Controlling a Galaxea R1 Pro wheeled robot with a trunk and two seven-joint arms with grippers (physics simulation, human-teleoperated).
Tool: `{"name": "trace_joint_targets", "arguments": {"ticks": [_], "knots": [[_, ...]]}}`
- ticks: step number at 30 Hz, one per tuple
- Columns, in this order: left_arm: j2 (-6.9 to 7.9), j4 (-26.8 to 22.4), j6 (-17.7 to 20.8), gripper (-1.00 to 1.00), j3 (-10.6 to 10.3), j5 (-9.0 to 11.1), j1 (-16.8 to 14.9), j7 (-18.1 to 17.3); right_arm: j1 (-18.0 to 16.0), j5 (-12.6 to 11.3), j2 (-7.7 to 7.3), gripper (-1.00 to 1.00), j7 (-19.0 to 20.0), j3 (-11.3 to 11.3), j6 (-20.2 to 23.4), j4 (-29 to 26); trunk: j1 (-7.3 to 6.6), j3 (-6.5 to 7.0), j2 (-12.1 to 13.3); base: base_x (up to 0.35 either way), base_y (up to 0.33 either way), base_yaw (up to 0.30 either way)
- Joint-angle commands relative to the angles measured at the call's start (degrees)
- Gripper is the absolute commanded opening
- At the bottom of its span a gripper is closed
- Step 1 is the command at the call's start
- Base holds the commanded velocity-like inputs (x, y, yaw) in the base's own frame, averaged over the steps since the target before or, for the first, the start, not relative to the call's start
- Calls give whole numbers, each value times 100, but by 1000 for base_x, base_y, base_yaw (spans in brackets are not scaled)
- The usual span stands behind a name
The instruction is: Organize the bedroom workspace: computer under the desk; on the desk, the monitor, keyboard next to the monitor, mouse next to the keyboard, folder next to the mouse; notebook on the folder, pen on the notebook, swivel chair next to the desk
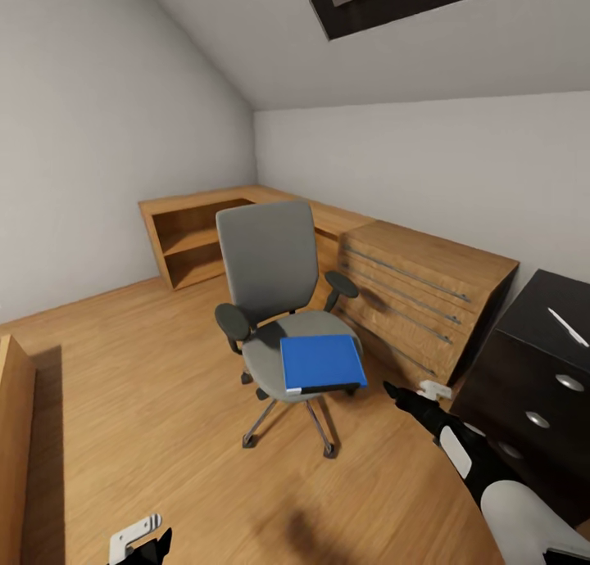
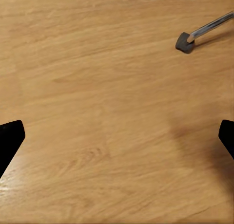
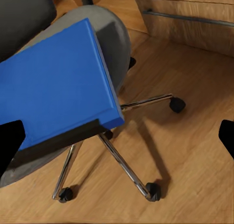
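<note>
The right gripper [image 1: 399, 391], fingers spread wide and empty, hovers just beside the folder [image 1: 321, 362] overhanging the chair's [image 1: 270, 303] front seat edge, so a clumsy nudge could tip it to the floor

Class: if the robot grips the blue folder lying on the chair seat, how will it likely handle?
The folder looks flat and stiff, so probably liftable by one edge. It overhangs the swivel chair, helping the right hand. The castered chair may roll.

Right arm [image 1: 492, 475] is glossy black with white panels and a rounded white shell; both claws have black fingers, left claw [image 1: 139, 540] has a white bracket.
</note>
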Motion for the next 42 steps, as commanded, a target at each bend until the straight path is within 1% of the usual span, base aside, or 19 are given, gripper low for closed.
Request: {"name": "trace_joint_targets", "arguments": {"ticks": [1,2,3,6,8,15,16,20,22,24,27,30,31,32,34,35,36,38,42], "knots": [[-10,-10,45,100,30,46,-4,-47,-3,-122,-25,100,164,-23,38,25,22,-24,-44,0,0,0],[-11,-10,45,100,30,45,-4,-47,-3,-194,-50,100,271,-24,41,53,44,-42,-84,0,0,0],[-13,-10,45,100,29,45,-4,-48,-2,-351,-102,100,452,-25,46,112,66,-59,-124,0,0,0],[-15,-6,45,100,29,44,-4,-48,-2,-657,-204,100,703,-27,53,208,132,-113,-245,0,0,0],[-16,-3,45,100,29,44,-4,-48,-2,-900,-317,100,953,-28,78,272,176,-149,-325,0,0,0],[-18,-1,45,100,27,44,-4,-48,-2,-1116,-483,100,1513,-28,348,388,329,-275,-606,0,0,0],[-20,-1,45,100,16,44,-4,-48,-2,-1257,-511,100,1610,-28,398,399,351,-293,-646,0,0,0],[-23,-1,45,100,6,44,-4,-48,-2,-1496,-538,100,1685,-30,460,407,439,-365,-806,0,0,0],[-24,-1,45,100,4,44,-4,-48,-2,-1549,-543,100,1699,-33,529,409,483,-401,-886,0,0,0],[-23,-1,45,100,3,44,-4,-48,-2,-1598,-546,100,1708,-48,717,409,527,-436,-966,0,0,0],[-19,-1,45,100,3,44,-4,-48,-2,-1757,-547,100,1718,-132,1066,408,593,-490,-1087,0,0,0],[-19,-1,45,100,2,44,-4,-43,-2,-1916,-544,100,1708,-261,1206,405,659,-544,-1207,0,0,0],[-22,-1,45,100,2,44,-4,-41,-2,-2045,-542,100,1702,-358,1280,401,681,-562,-1247,0,0,0],[-23,-1,45,100,2,44,-4,-41,-2,-2093,-541,100,1700,-387,1316,398,703,-580,-1287,0,0,0],[-27,2,47,100,2,44,-4,-40,-2,-2321,-543,100,1697,-466,1582,374,747,-616,-1368,0,0,0],[-29,3,46,100,2,44,-4,-40,-2,-2380,-547,100,1698,-477,1663,365,769,-634,-1408,0,0,0],[-45,5,47,100,2,44,-4,-43,-2,-2550,-598,100,1701,-498,1868,340,791,-652,-1448,0,0,0],[-61,6,46,100,2,44,-4,-45,-2,-2674,-651,100,1708,-509,1986,323,835,-688,-1528,0,0,0],[-69,7,45,100,2,37,-4,-47,-2,-2800,-703,100,1727,-521,2070,322,922,-760,-1688,0,0,0]]}}
